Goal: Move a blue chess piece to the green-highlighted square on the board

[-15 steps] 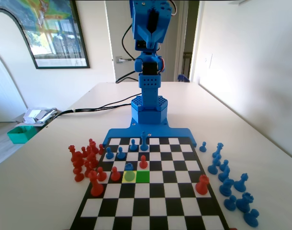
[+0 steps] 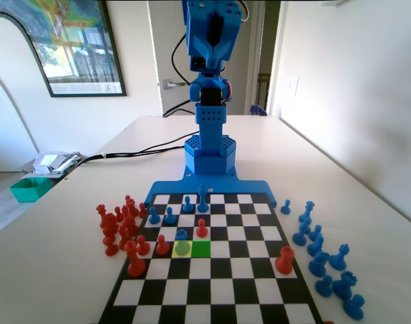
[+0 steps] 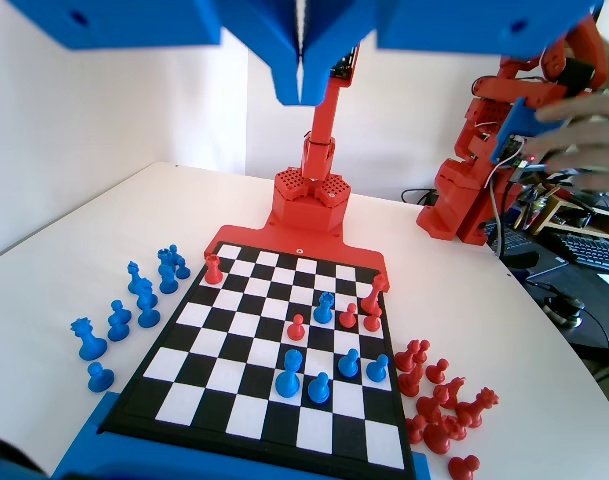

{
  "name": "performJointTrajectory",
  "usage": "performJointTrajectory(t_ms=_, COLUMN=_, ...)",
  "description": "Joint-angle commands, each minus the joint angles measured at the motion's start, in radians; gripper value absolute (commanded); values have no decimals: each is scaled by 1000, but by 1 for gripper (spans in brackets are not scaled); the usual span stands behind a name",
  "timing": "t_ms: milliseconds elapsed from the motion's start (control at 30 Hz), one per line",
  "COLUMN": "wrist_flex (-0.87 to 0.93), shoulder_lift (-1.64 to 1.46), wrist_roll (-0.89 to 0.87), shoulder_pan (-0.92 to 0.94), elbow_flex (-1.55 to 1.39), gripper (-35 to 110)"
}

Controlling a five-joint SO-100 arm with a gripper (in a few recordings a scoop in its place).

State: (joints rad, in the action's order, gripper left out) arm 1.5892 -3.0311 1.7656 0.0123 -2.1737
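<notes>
Gripper (image 3: 301, 85) hanging high above board (image 3: 244, 412), jaws pressed together, gripping nothing. We are finding no difference from half a second back: arm idling upright, approach not begun. Blue chess piece (image 2: 183, 245) sitting on yellow-highlighted square (image 2: 175, 255), just beside green-highlighted square (image 2: 201, 249), which we are logging as vacant.

We see white walls (image 2: 340, 61) and a white table (image 2: 70, 236) in bright daylight. In the fixed view, a black-framed picture (image 2: 70, 40) hangs at left, a door (image 2: 166, 54) stands behind, black cables (image 2: 138, 150) cross the table, and a green tray (image 2: 30, 189) sits at left. Wrist view: keyboard (image 3: 594, 250) at right.
</notes>
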Motion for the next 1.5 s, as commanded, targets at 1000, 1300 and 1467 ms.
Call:
performJointTrajectory(t_ms=1000, wrist_flex=-12, shoulder_lift=-20, wrist_roll=20, shoulder_pan=11, elbow_flex=0, gripper=1)
performJointTrajectory(t_ms=1300, wrist_flex=-49, shoulder_lift=158, wrist_roll=-141, shoulder_pan=8, elbow_flex=160, gripper=1)
performJointTrajectory(t_ms=1467, wrist_flex=-60, shoulder_lift=341, wrist_roll=-218, shoulder_pan=44, elbow_flex=273, gripper=1)
